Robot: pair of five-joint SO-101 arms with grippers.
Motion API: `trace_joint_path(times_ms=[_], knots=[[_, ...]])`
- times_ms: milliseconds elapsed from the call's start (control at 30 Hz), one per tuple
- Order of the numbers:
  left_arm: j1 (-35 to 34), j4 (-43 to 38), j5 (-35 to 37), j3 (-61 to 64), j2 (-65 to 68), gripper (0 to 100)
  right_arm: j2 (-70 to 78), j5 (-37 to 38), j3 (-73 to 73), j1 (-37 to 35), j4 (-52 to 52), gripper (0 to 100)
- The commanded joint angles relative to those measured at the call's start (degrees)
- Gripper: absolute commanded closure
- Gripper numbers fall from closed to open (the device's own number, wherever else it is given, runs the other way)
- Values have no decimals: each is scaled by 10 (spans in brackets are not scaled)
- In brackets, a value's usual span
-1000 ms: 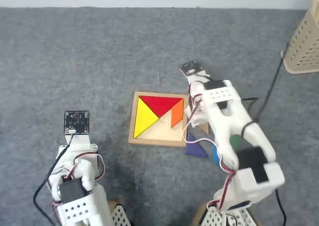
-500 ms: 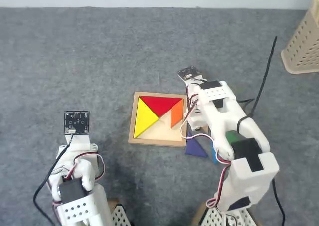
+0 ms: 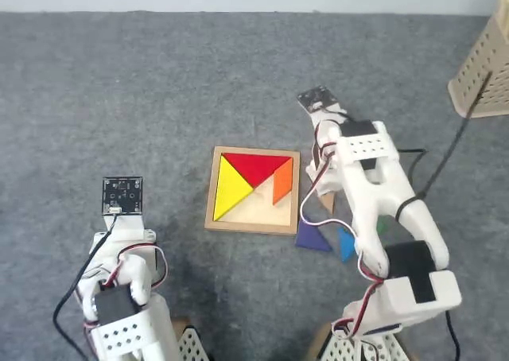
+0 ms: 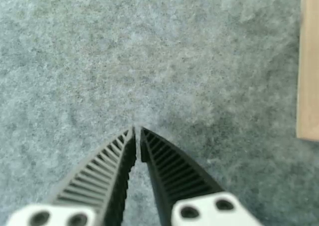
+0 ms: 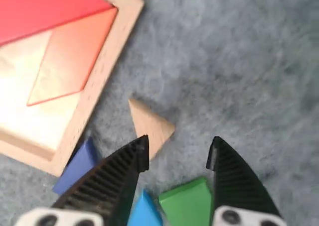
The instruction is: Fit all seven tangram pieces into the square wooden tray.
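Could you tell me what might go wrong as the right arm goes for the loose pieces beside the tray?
1. The open right gripper sits off-centre over the wooden triangle, with one finger above its corner. Closing could flick the flat piece away rather than grip it.
2. The green piece and blue piece lie close by, so a descent may knock them.
3. The triangle might get shoved against the tray rim.

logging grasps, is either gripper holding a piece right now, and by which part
Nothing is held. The right gripper is open by the plain wooden triangle; the left gripper is shut on nothing.
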Motion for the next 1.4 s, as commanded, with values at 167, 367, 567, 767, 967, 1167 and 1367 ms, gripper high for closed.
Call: trace_joint_path(times_ms=[167,367,567,767,967,1167,1367], knots=[[-2,4,-3,-4,-8,987,58,15,0,1,-51,783],[-2,4,-3,-4,-8,987,94,14,0,-10,-46,784],[-2,4,-3,-4,-8,987,94,12,2,-18,-10,785],[-2,4,-3,-4,-8,987,82,11,3,-22,3,785],[-2,4,-3,-4,-8,987,-6,11,80,-26,-14,785],[-2,4,-3,-4,-8,987,-34,11,142,-65,-48,785],[-2,4,-3,-4,-8,987,-7,-4,142,-65,-47,785]])
